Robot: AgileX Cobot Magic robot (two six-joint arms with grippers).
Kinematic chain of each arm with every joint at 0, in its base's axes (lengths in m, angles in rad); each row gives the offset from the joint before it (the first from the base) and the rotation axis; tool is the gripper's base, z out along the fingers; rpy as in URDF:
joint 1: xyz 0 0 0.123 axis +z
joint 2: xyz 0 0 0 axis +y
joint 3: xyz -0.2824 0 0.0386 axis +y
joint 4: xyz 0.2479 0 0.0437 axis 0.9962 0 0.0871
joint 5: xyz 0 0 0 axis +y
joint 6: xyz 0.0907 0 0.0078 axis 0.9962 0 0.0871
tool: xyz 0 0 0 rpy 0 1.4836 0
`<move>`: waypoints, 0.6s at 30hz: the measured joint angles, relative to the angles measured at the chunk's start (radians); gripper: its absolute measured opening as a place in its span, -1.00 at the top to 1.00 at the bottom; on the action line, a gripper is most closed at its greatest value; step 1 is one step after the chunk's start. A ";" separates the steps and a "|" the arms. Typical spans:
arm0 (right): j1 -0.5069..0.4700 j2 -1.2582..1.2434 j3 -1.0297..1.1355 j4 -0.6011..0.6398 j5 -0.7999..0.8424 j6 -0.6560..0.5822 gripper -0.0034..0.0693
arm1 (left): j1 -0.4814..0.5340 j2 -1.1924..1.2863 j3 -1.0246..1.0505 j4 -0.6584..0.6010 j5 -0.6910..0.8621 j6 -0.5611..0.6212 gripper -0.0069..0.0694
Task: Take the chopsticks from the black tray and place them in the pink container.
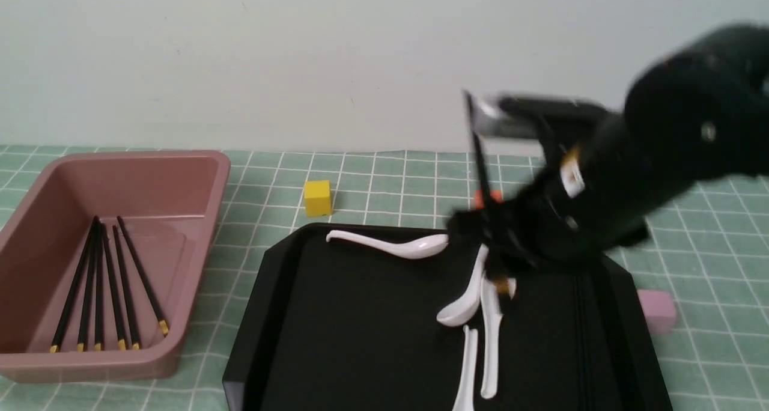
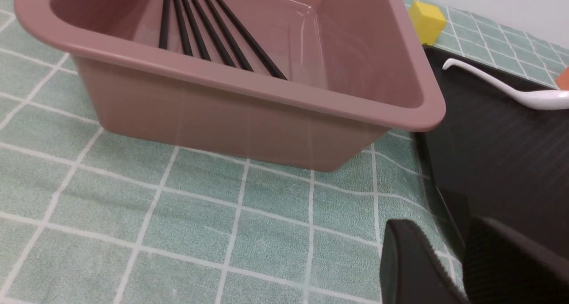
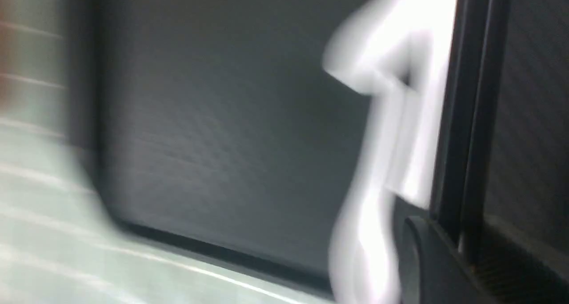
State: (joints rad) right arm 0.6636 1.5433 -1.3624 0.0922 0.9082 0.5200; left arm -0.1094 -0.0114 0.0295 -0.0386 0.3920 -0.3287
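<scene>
— Surface?
— Green checked cloth (image 1: 372,188), white wall (image 1: 360,56) behind.
— Chopsticks?
— Right claw (image 3: 458,235) grips two chopsticks (image 3: 458,117) right of centre, near-upright, gold ends down; six in pink container (image 1: 120,363), left. Left claw (image 2: 444,228) slightly parted, empty

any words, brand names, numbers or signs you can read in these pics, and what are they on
None can be read.
The black tray, the pink container and the yellow block show no lettering.
The right arm carries a small white patch, too blurred to tell whether anything is printed on it.
</scene>
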 joint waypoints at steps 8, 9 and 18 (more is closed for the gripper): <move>0.147 0.291 -0.299 0.363 -0.326 -0.527 0.51 | 0.000 0.000 0.000 0.000 0.000 0.000 0.25; 0.185 0.379 -0.358 0.442 -0.410 -0.642 0.51 | 0.000 0.000 0.000 0.000 0.000 0.000 0.25; 0.270 0.689 -0.570 0.689 -0.595 -0.893 0.48 | 0.000 0.000 0.000 0.000 0.000 0.000 0.23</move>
State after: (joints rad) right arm 0.9339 2.2326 -1.9321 0.7817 0.3135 -0.3732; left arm -0.1094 -0.0114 0.0295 -0.0386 0.3920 -0.3287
